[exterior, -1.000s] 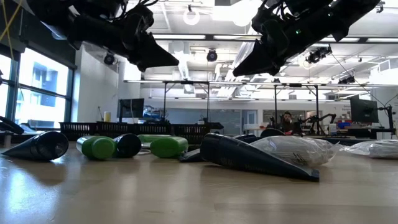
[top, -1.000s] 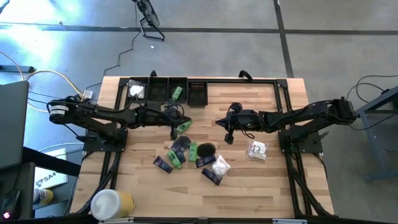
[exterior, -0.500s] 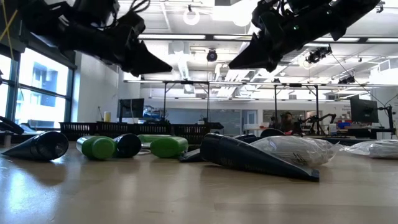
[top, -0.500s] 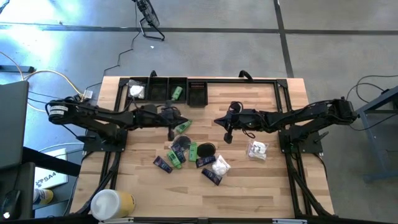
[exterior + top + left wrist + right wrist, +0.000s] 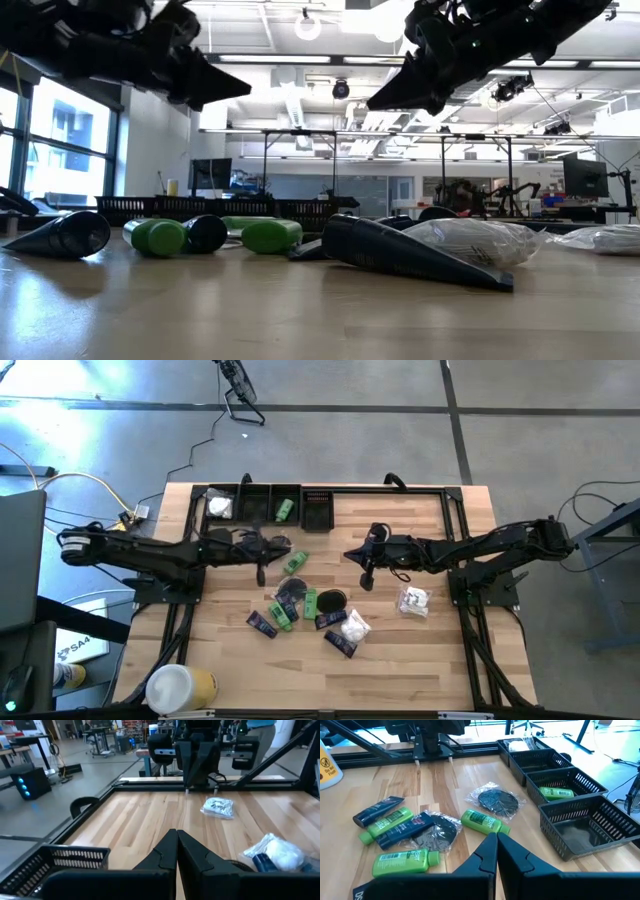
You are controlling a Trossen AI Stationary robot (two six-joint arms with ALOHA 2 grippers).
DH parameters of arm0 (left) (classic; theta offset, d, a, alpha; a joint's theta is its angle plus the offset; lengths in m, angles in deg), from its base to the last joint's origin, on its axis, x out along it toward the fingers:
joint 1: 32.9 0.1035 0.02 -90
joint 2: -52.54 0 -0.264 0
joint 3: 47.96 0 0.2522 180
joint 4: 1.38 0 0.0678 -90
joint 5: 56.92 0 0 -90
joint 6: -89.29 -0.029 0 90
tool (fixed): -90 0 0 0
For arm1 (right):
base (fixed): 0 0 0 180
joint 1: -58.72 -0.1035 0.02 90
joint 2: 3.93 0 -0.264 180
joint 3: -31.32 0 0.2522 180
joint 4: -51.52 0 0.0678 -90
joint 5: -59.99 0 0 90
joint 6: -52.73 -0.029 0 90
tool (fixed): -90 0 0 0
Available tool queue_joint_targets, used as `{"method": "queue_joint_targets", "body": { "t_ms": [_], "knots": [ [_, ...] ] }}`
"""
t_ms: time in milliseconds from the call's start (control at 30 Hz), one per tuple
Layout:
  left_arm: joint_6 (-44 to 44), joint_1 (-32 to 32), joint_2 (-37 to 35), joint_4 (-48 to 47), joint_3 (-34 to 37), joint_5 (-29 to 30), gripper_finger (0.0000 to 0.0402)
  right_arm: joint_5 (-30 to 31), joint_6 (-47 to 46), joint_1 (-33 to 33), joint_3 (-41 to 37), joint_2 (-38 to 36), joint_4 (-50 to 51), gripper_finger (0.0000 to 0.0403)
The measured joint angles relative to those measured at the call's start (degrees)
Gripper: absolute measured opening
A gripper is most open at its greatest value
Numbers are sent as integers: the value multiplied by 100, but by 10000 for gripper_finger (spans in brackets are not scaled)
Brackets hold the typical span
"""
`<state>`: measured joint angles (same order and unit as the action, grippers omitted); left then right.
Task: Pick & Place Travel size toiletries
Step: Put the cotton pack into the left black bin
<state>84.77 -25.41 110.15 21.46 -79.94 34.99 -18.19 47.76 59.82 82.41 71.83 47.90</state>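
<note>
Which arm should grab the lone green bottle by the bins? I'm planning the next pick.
Left: its shut end effector hovers just beside that green bottle; the right end effector hangs farther away.

Pale wood-plank table (image 5: 445, 785), smooth matt; glossy green plastic bottles (image 5: 481, 821); crinkly clear-wrapped packets (image 5: 218, 807); black plastic mesh baskets (image 5: 585, 827).

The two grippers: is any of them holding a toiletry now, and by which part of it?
Nothing is held. The left gripper and the right gripper are both shut on nothing, above the table.
</note>
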Motion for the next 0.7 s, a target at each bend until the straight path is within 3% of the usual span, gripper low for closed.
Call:
{"method": "queue_joint_targets", "body": {
  "t_ms": [300, 533, 700],
  "knots": [
    [-122, 0, -449, -390, 79, -2, 2, 112, -1090, 3, 18, 0, 661, 3],
    [-124, 0, -458, -393, 79, 47, 3, 137, -2604, 2, 589, 2, 3238, 3],
    [-124, 0, -458, -463, 79, 57, 3, -400, -3491, 2, 899, 0, 4534, 3]
  ]
}}
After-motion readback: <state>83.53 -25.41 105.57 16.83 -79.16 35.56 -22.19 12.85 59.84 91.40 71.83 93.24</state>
